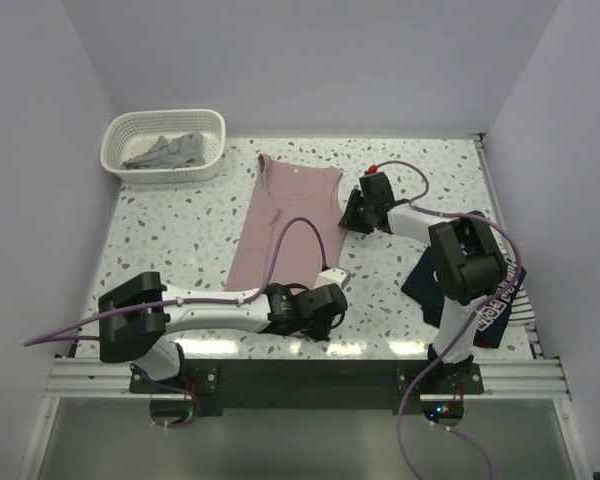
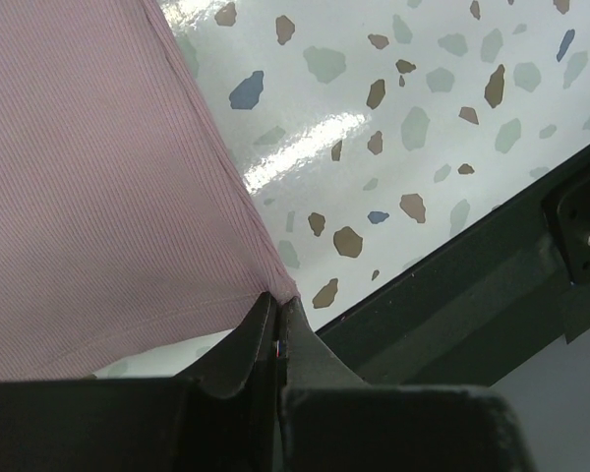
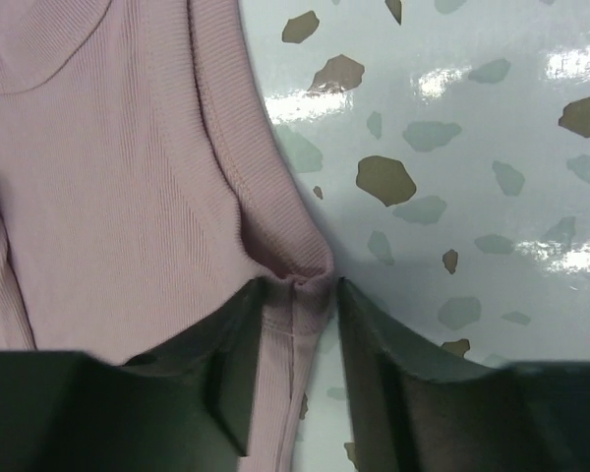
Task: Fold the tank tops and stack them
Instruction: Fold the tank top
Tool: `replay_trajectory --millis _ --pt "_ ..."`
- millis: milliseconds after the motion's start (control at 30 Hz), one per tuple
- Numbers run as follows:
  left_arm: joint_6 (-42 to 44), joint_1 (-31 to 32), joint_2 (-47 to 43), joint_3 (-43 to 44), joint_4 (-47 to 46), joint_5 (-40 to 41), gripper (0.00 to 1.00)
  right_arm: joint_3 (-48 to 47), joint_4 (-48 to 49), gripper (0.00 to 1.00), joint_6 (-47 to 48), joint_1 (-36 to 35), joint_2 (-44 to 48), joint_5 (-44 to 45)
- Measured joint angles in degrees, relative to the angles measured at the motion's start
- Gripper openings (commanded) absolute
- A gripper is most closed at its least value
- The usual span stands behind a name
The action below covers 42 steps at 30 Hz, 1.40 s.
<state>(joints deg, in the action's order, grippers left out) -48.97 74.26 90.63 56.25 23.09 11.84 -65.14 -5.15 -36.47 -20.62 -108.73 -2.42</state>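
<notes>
At mid-table the pink top lies unfolded, left gripper clamped on its near hem corner, right gripper straddling its armhole, grip unclear; grey top in the far-left basket and navy top wait.

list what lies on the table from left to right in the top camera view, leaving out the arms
white plastic lattice basket → dusty pink ribbed tank top → navy tank top with white-and-red lettering
</notes>
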Motion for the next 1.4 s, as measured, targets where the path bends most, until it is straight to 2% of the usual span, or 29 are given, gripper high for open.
replay_trajectory --millis 33,67,267,667,800,1067,1400 --pt "-0.02 0.0 0.0 -0.15 -0.28 -0.24 0.0 -0.13 0.09 0.31 0.07 0.0 -0.26 0.17" --pt "-0.02 0.0 0.0 -0.33 -0.37 -0.48 0.0 -0.17 0.13 0.21 0.0 0.0 -0.48 0.26" --pt "0.02 0.0 0.0 -0.76 -1.16 -1.38 0.0 -0.17 0.22 0.0 -0.81 0.0 -0.74 1.86" --pt "0.07 0.02 1.46 -2.75 -12.85 -8.39 0.0 -0.04 -7.43 0.0 0.26 0.98 2.95 10.78" --pt "-0.31 0.02 1.6 -4.37 -15.41 -8.48 0.0 -0.04 -9.31 0.0 1.22 1.46 4.48 11.93" --pt "-4.13 -1.55 -4.07 -10.27 -13.22 -4.11 0.0 -0.85 -11.08 0.0 1.09 0.96 5.01 11.65" --pt "-8.13 -3.58 -12.31 -15.19 -8.0 0.04 0.0 -11.34 -13.81 0.0 -1.29 -4.9 2.05 11.93"
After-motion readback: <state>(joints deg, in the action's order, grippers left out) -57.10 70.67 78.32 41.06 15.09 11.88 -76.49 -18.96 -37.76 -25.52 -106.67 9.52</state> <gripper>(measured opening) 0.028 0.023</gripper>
